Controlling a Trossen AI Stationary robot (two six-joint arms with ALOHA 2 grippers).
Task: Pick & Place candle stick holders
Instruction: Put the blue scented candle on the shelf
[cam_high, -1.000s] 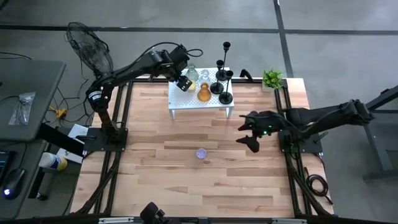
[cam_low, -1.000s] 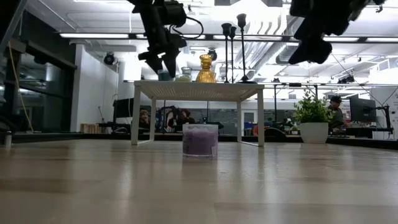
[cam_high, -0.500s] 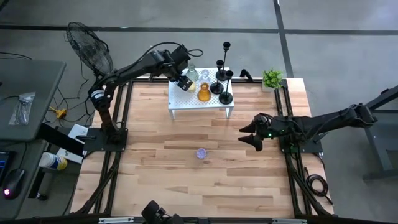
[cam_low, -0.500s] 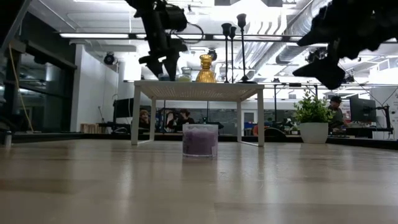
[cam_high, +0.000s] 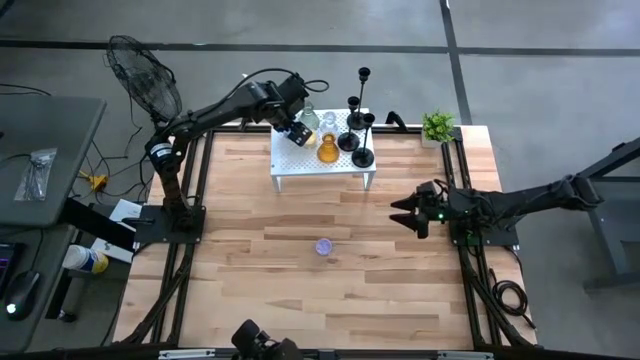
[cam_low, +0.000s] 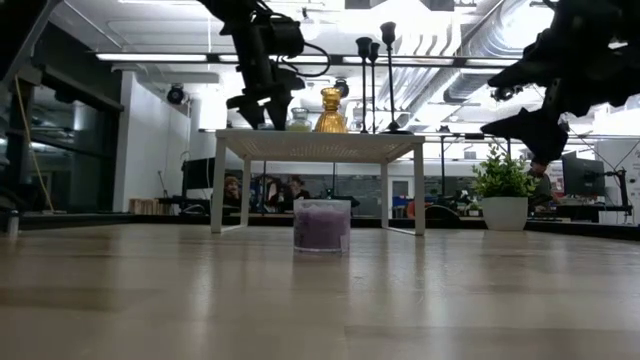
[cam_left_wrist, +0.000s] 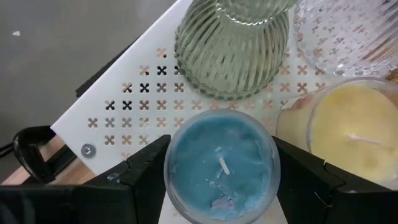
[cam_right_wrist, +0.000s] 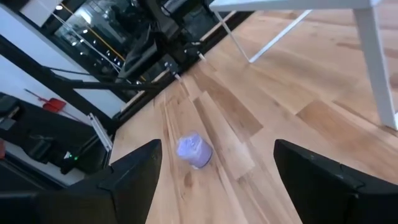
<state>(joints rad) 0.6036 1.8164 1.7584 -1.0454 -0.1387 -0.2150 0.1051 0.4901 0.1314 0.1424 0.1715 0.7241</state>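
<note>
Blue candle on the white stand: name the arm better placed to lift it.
Left. The left gripper brackets the blue candle on the stand; the right gripper, open, hangs apart over bare table.
</note>
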